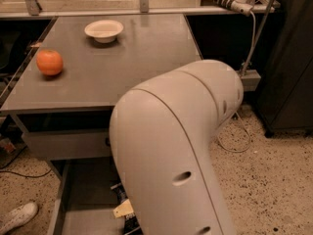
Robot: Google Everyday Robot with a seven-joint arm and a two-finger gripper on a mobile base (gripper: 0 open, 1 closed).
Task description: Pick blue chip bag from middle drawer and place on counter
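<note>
The counter (146, 58) fills the upper left of the camera view. Below it the middle drawer (83, 190) is pulled open, and its grey floor shows at the bottom left. The blue chip bag (120, 194) lies in the drawer, and only dark edges of it show beside my arm. My gripper (123, 209) is down in the drawer at the bag. It is almost wholly hidden behind my big white arm (171, 146), and only a tan bit of it shows.
A white bowl (103, 30) and an orange (49, 62) sit on the counter. A shut drawer front (63, 145) is above the open drawer. A white shoe (17, 217) is on the floor at the left. A cable (244, 131) and a black cabinet (288, 58) are at the right.
</note>
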